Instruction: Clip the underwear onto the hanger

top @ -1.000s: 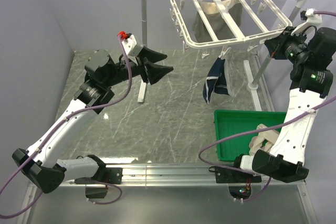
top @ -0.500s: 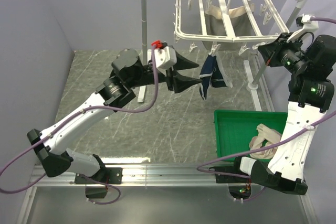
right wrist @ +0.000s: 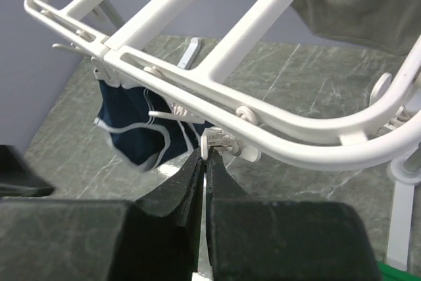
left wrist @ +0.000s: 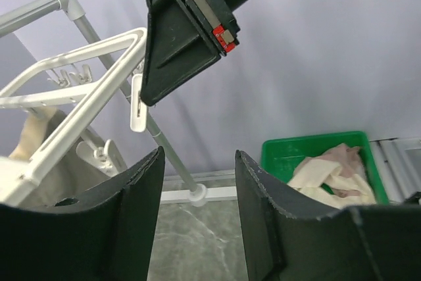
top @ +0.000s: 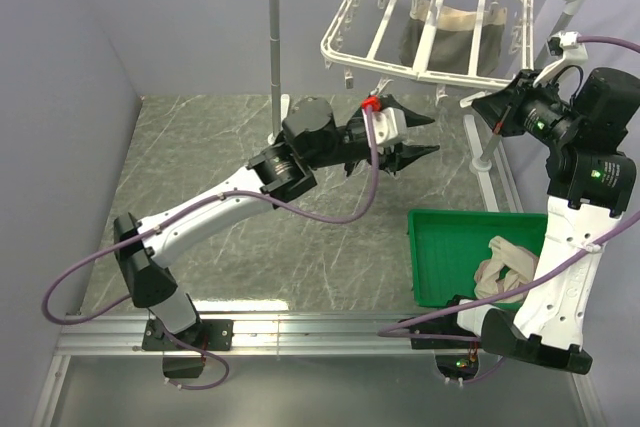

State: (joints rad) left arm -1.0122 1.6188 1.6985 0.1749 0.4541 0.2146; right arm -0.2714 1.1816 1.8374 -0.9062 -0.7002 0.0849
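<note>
Top view: white plastic rectangular drying hanger [top: 428, 37] tilted above the surface's far right corner.

Left wrist: my left gripper [left wrist: 197, 166] half open, empty.

Right wrist: my right gripper [right wrist: 205, 154] pinched closed on a small white clip [right wrist: 220, 143]. Navy blue white-piped underwear [right wrist: 138, 129] hangs beneath the hanger's edge.

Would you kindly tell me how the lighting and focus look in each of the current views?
Top external: soft, even light on the grey marble table. Left wrist: the left end effector looms dark and underexposed; the green plastic bin is clear. Right wrist: the right end effector is dark and soft, while the white plastic drying frame and navy blue briefs are sharp.
</note>
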